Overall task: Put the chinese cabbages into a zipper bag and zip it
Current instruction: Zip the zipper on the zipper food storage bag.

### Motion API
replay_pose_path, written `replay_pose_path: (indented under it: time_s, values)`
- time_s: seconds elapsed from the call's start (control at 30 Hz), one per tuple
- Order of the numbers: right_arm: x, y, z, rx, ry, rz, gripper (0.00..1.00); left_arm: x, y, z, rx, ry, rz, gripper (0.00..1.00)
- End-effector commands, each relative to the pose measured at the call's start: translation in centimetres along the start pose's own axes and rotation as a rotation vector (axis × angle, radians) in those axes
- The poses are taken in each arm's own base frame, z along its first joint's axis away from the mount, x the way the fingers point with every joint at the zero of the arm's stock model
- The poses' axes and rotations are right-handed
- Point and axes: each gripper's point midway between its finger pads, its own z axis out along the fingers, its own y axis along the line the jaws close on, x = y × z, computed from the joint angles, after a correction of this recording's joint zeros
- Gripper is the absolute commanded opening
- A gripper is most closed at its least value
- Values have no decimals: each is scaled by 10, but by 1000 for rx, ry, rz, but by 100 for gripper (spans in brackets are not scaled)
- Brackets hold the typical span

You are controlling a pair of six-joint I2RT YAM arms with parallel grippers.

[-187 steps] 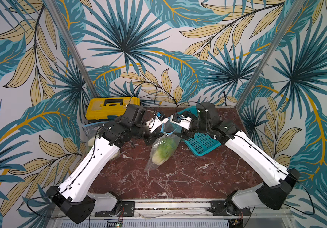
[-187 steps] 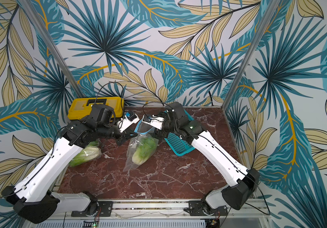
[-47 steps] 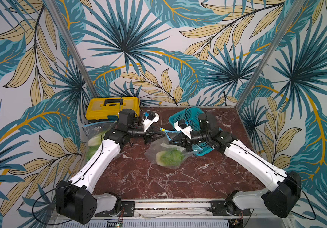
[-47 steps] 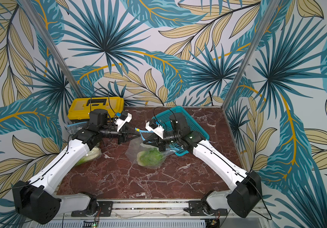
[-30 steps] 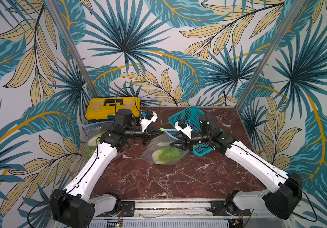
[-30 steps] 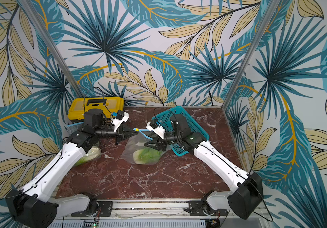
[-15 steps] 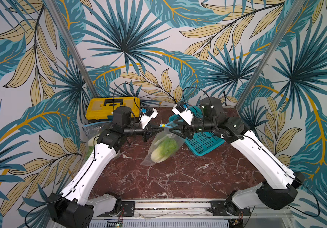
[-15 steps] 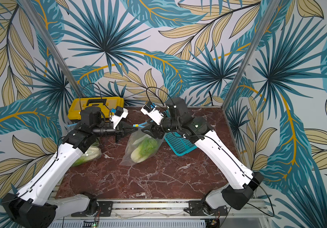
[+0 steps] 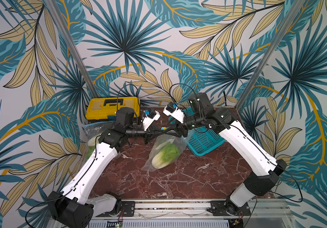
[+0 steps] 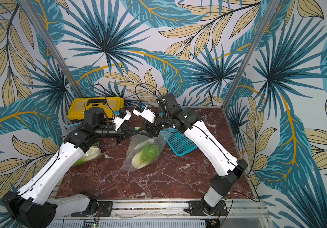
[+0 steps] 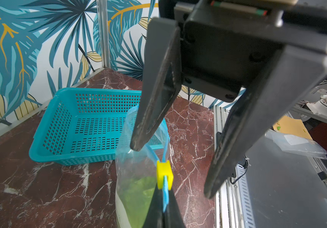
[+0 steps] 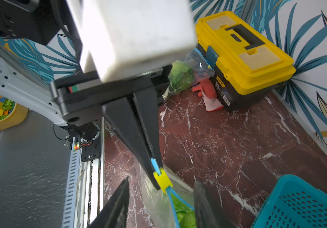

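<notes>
A clear zipper bag hangs tilted from its blue zip strip, its lower end down at the marble table. One of the chinese cabbages lies inside it, also seen in a top view. My left gripper is shut on the zip strip right behind the yellow slider. My right gripper is open, its fingers standing either side of the slider and the bag's mouth. A second cabbage lies in another bag by the left arm.
A yellow toolbox stands at the back left, with a red and white glove lying against it. A teal perforated basket sits tilted at the back right, close behind the right gripper.
Over the last second the right arm rose, while the bag kept hanging from its zip strip. Since half a second ago the right arm has clearly moved, while the left has stayed nearly still.
</notes>
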Motion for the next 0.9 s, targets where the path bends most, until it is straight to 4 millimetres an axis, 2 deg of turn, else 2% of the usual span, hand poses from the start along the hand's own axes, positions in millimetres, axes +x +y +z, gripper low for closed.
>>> replay_pose_path:
  time_s: [0.0, 0.37, 0.53, 0.87]
  values:
    - [5, 10, 5, -70, 19, 0, 45, -16, -9, -2, 30, -25, 50, 0]
    - [9, 10, 11, -95, 33, 16, 26, -14, -8, -2, 19, -20, 50, 0]
    - [21, 6, 16, -77, 67, 12, 21, -20, -4, -6, -24, -27, 49, 0]
    - [38, -3, 21, -48, 103, 8, 4, -26, -5, -12, -61, -42, 42, 0]
